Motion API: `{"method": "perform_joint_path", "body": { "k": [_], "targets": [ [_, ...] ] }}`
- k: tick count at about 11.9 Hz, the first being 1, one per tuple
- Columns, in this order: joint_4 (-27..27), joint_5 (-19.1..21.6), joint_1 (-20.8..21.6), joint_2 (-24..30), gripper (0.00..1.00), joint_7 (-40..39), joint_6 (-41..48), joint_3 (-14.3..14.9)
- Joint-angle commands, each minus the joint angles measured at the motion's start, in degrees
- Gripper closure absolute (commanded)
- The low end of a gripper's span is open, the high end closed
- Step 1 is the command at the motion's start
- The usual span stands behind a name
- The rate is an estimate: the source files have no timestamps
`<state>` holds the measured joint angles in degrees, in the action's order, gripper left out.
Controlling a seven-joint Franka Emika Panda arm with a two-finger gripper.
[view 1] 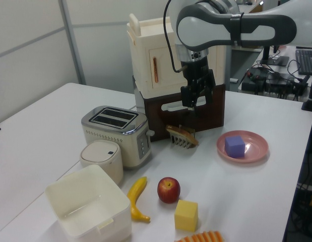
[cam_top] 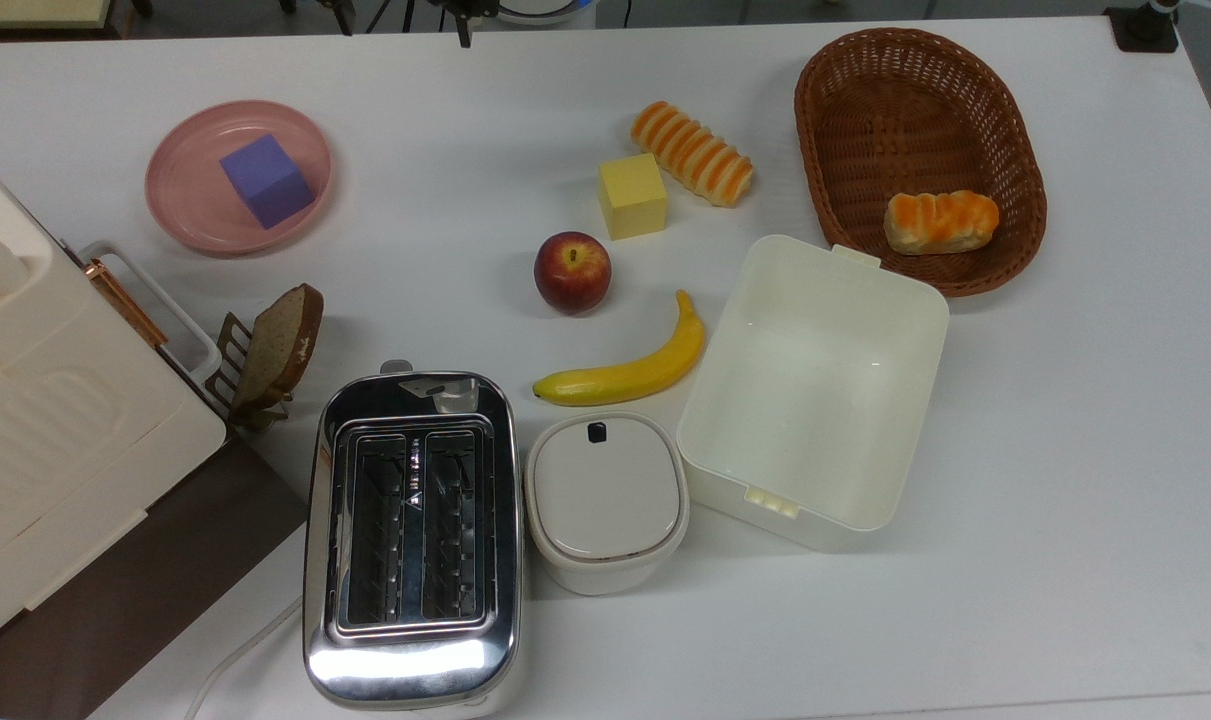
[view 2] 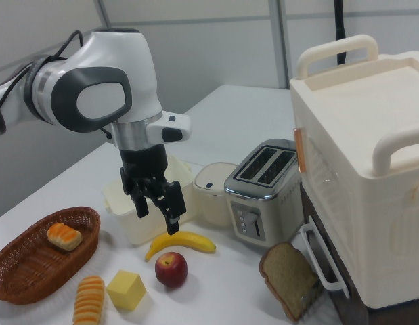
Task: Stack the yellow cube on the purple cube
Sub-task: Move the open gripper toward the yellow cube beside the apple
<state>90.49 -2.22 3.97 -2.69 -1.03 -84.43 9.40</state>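
The pale-yellow cube (cam_top: 632, 195) rests on the white table between a red apple (cam_top: 572, 271) and a striped bread roll (cam_top: 692, 152); it also shows near the front in the left view (view 1: 186, 215) and the right view (view 2: 126, 290). The purple cube (cam_top: 265, 181) sits inside a pink plate (cam_top: 187, 205), seen too in the left view (view 1: 235, 145). My gripper (view 2: 156, 215) hangs open and empty well above the table, over the banana and apple area in the right view, far from both cubes. The left view shows the gripper (view 1: 190, 105) in front of the cream cabinet.
A banana (cam_top: 630, 370), an open white box (cam_top: 815, 385), a lidded white pot (cam_top: 606, 497) and a chrome toaster (cam_top: 412, 540) crowd the table's middle. A wicker basket (cam_top: 915, 110) holds a bun. A bread slice on a rack (cam_top: 275, 345) stands beside a large cream cabinet (cam_top: 45, 430).
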Motion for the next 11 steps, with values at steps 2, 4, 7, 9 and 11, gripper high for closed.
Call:
{"method": "perform_joint_path", "body": {
  "k": [2,4,7,9,11],
  "targets": [
    [-0.3,-0.6,0.8,-1.1,0.0,0.0,-2.0,0.4],
    [-0.1,-0.3,0.9,-1.2,0.0,0.2,-2.5,0.4],
    [0.1,0.5,3.5,-3.1,0.0,0.2,-2.8,0.3],
    [1.0,2.5,7.9,-3.4,0.0,0.2,-2.8,0.3],
    [3.3,5.3,11.7,-3.4,0.0,-0.8,-2.8,0.2]
  ]
}}
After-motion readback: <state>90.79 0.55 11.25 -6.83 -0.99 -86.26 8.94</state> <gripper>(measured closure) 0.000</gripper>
